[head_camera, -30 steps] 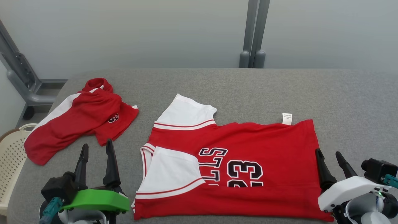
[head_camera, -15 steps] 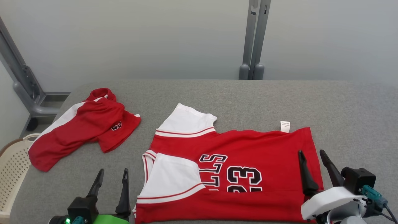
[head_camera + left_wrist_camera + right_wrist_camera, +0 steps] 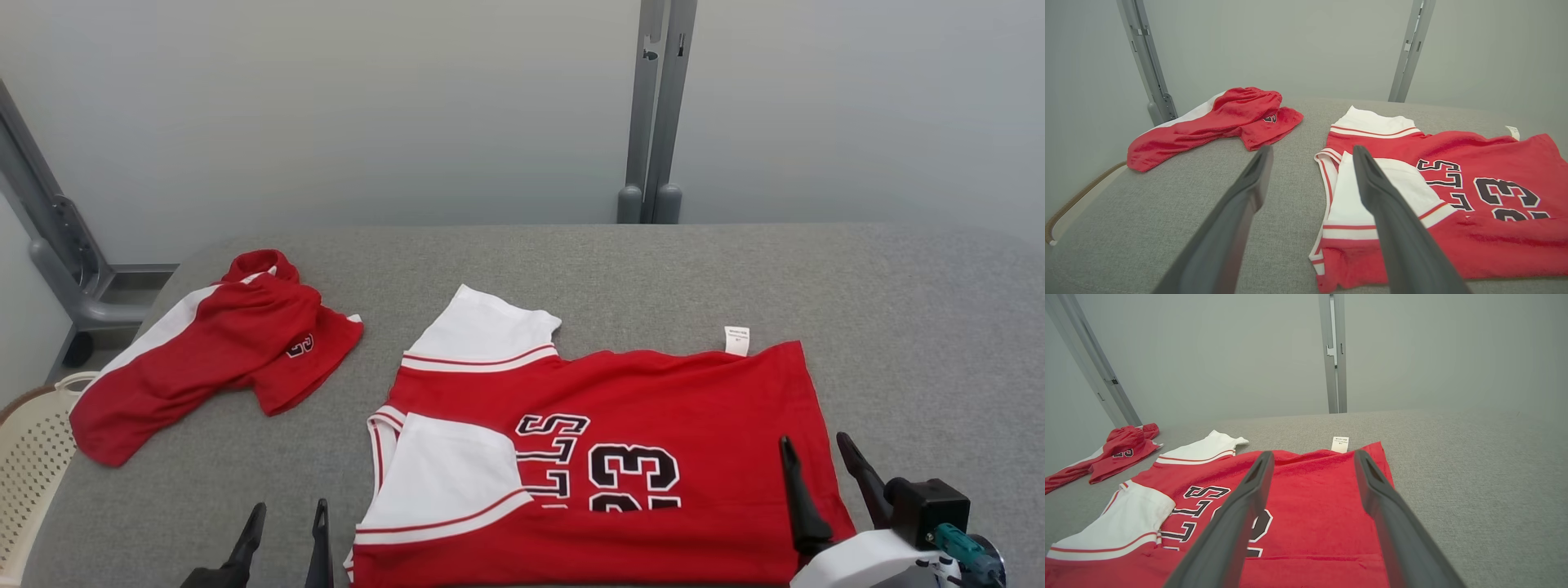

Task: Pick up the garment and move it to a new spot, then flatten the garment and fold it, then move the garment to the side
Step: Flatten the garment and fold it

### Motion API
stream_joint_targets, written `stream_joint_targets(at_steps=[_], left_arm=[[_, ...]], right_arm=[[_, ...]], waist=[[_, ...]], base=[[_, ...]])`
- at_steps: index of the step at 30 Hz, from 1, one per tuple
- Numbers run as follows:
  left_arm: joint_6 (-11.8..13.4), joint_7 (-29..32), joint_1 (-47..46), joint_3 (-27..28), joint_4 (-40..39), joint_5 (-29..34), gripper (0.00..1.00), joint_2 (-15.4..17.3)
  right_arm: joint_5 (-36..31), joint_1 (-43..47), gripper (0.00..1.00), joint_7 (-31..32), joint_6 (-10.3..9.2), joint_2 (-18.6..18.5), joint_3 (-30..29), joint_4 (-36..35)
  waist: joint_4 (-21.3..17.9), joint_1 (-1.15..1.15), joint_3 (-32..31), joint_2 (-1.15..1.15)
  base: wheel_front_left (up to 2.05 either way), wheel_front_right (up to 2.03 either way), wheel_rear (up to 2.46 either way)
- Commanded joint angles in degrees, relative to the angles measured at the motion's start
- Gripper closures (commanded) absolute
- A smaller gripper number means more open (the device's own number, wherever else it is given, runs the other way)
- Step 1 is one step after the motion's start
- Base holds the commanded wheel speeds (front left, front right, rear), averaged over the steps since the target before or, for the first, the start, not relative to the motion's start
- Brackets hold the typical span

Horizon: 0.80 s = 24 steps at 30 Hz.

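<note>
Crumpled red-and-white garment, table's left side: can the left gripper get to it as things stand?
Probably yes. The left gripper is open and empty, and bare grey padded table lies between it and the crumpled red-and-white garment. The flat red jersey lies to its right, out of the path.

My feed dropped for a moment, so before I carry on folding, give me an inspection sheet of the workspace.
Surface: grey fabric-covered table, flat, no spills seen.
Job's things: red and white jersey lies mostly flat at centre, near edge folded up over the number, one sleeve folded in, white tag at the far edge.
Clutter: second red garment crumpled at the left; pale basket beside the table's left edge.
Grippers: left gripper open, by the jersey's left end; right gripper open, over its right end; neither holds anything.
Cables: teal connector at the right wrist.
Surroundings: grey wall, metal posts behind.
</note>
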Motion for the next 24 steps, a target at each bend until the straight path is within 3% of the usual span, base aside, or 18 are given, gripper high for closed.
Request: stream_joint_targets(at_steps=[1,24], left_arm=[[-0.4,-0.1,1.3,0.5,0.0,0.1,0.00,-0.3],[-2.6,0.1,-1.3,1.6,3.4,2.4,0.00,-0.4]], right_arm=[[-0.5,0.7,0.00,-0.4,0.00,-0.1,0.1,0.5],[0.8,-1.6,0.00,1.6,0.00,-0.1,1.0,2.3]], waist=[[-0.2,0.00,0.0,0.00],[-1.5,0.00,1.4,0.00]], base=[[0.00,0.00,0.00],[0.00,0.00,0.00]])
